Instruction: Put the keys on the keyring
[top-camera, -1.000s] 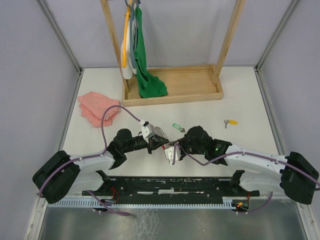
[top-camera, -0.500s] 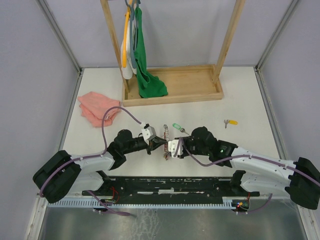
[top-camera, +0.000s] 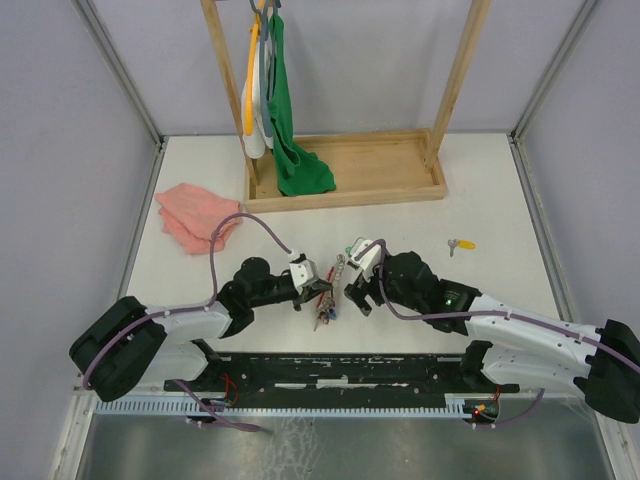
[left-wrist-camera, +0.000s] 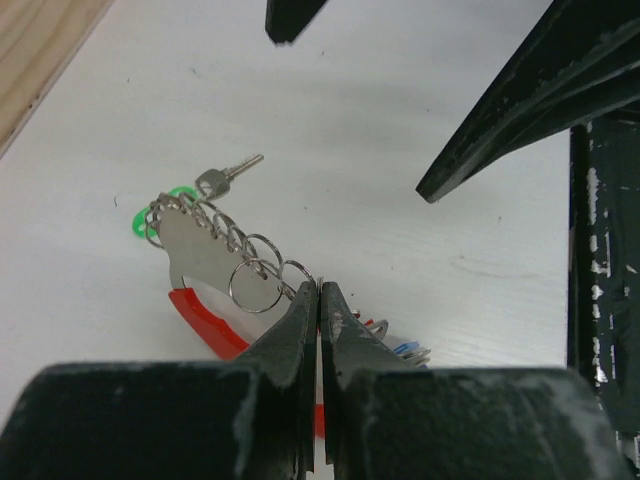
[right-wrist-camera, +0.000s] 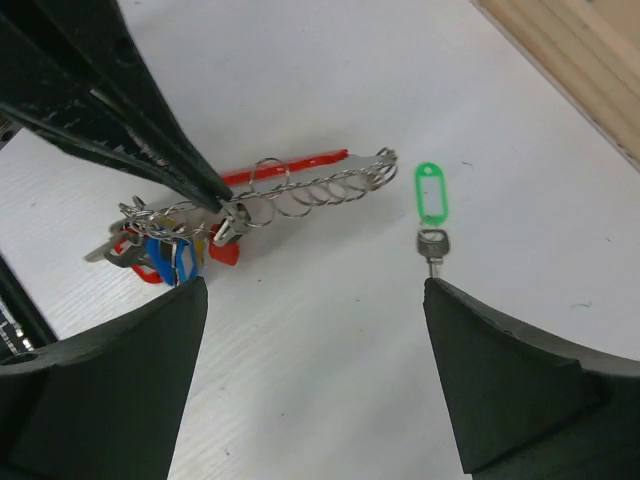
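**Green key lies nearest the open right gripper**

Left gripper (left-wrist-camera: 318, 290) is clamped on the keyring (right-wrist-camera: 318, 190). Right gripper (right-wrist-camera: 310, 300) is spread wide above it. The green-tagged key (right-wrist-camera: 432, 240) lies just beyond the keyring's end, lengthwise across the closing line.

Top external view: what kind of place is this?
Probably a lab robot test cell, not a home or shop: plain grey walls on metal posts box in a white table, two arms are bolted to its near edge, and staged props lie about, a wooden rack, a keyring.

Overhead, plus two wrist close-ups of keyring (left-wrist-camera: 200, 250)
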